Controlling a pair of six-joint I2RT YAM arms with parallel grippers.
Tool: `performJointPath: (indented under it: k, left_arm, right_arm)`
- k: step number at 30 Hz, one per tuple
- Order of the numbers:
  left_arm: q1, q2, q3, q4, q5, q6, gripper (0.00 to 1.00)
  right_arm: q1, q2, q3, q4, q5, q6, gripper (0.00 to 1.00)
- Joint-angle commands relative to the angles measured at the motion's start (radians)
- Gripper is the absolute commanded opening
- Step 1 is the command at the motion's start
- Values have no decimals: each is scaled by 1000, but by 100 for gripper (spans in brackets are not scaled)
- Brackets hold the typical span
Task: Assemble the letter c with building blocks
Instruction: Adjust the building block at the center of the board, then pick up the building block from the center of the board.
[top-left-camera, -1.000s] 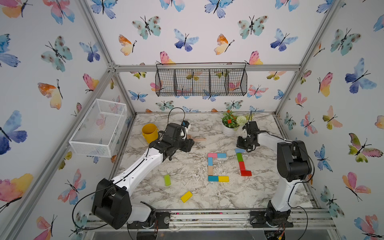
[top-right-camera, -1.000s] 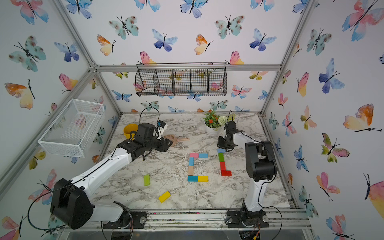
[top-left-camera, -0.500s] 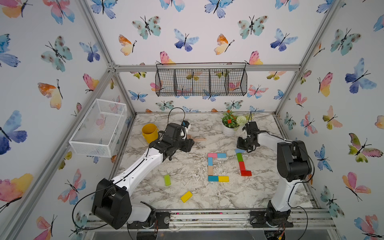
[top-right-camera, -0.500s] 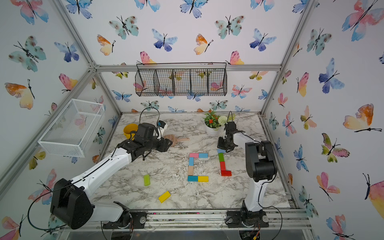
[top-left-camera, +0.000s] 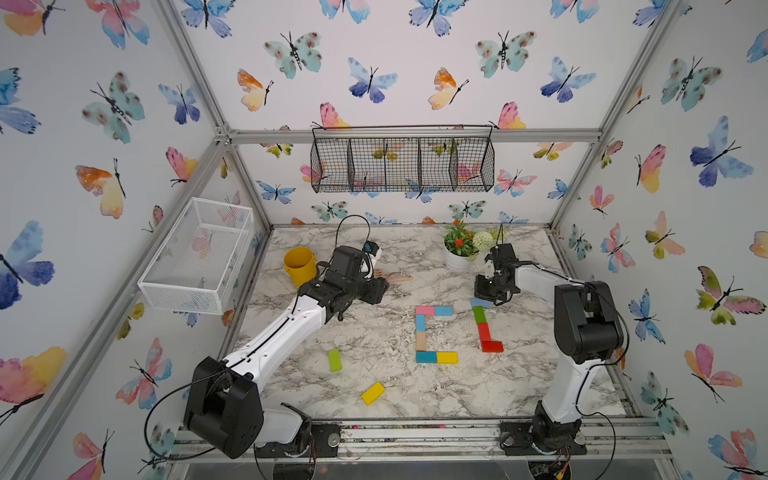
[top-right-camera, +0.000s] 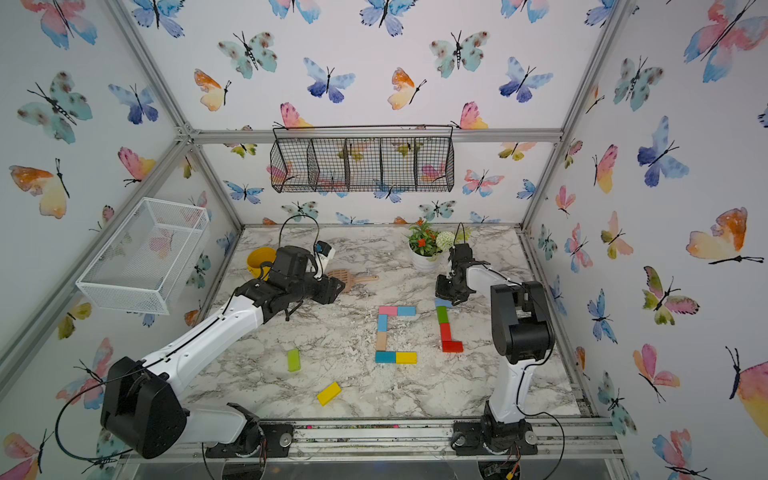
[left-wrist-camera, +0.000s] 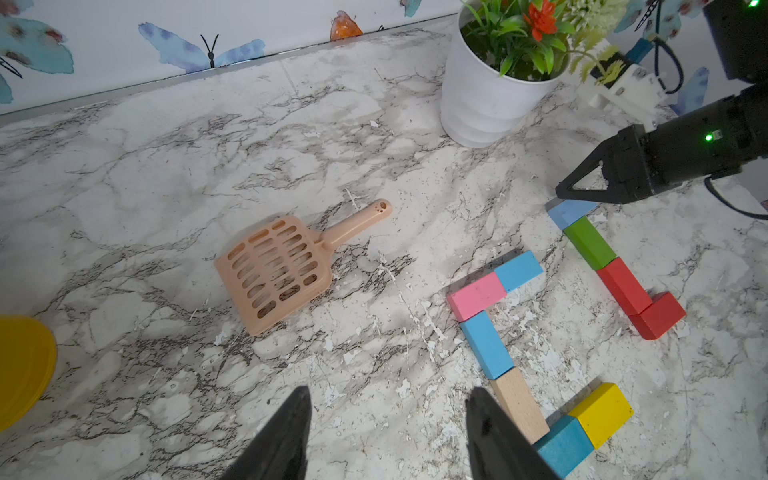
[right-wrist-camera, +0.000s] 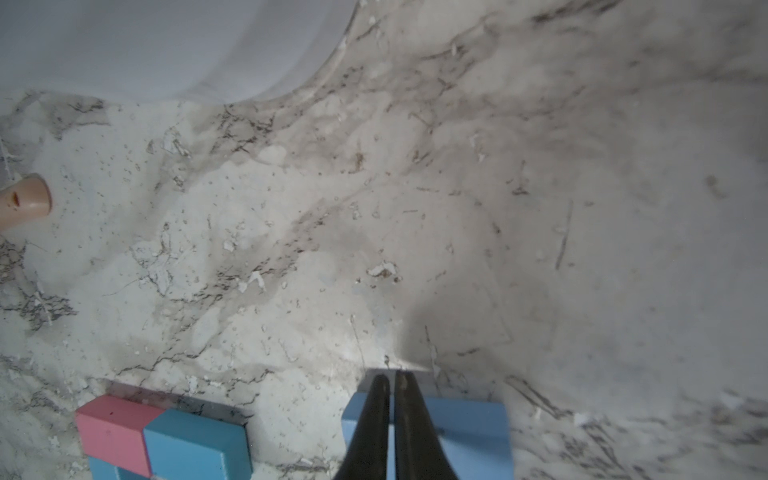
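Observation:
Six building blocks lie in a C shape at mid-table: pink (top-left-camera: 424, 310), teal (top-left-camera: 443, 310), light blue (top-left-camera: 420, 323), tan (top-left-camera: 421, 340), teal (top-left-camera: 426, 357), yellow (top-left-camera: 447, 357). To its right runs a line of a light blue block (top-left-camera: 480, 302), a green block (top-left-camera: 479, 314) and two red blocks (top-left-camera: 484, 331). My right gripper (right-wrist-camera: 390, 375) is shut, with its tips resting over the top of that light blue block (right-wrist-camera: 465, 428). My left gripper (left-wrist-camera: 390, 390) hovers open and empty over bare table near the C. A loose green block (top-left-camera: 334, 360) and a loose yellow block (top-left-camera: 372, 393) lie nearer the front.
A tan slotted scoop (left-wrist-camera: 278, 270) lies just beyond the left gripper. A yellow cup (top-left-camera: 300, 266) stands at the back left and a white plant pot (top-left-camera: 457, 259) at the back, close to the right arm. A white wire basket (top-left-camera: 199, 257) hangs on the left wall.

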Motion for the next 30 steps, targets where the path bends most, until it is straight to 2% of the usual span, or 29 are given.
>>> performJointPath:
  k: [1, 7, 13, 17, 18, 19, 22, 26, 30]
  left_arm:
    - [0, 7, 5, 4, 3, 10, 61]
    - [-1, 7, 0, 9, -9, 9, 62]
    - [0, -19, -2, -13, 54, -40, 66]
    - [0, -37, -14, -84, 59, -109, 72]
    - [-1, -34, -10, -119, 55, -126, 81]
    - [0, -31, -5, -162, 46, -147, 85]
    - [-17, -45, -17, -235, 53, -172, 83]
    - [-64, -122, -66, -256, -35, -235, 81]
    - [-85, -185, -122, -271, -63, -291, 79]
  right_arm:
    - [-10, -41, 29, -22, 11, -3, 11]
    - [-10, -112, 34, -52, 2, -10, 18]
    - [-10, -232, -9, -76, -45, -32, 29]
    - [-9, -299, -52, -103, -106, -69, 36]
    - [-9, -311, -67, -105, -127, -74, 37]
    - [-8, -324, -85, -106, -156, -82, 38]
    - [-7, -362, -136, -115, -198, -101, 39]
    - [-6, -412, -202, -108, -240, -118, 39]
    - [-7, -428, -228, -118, -277, -146, 39]
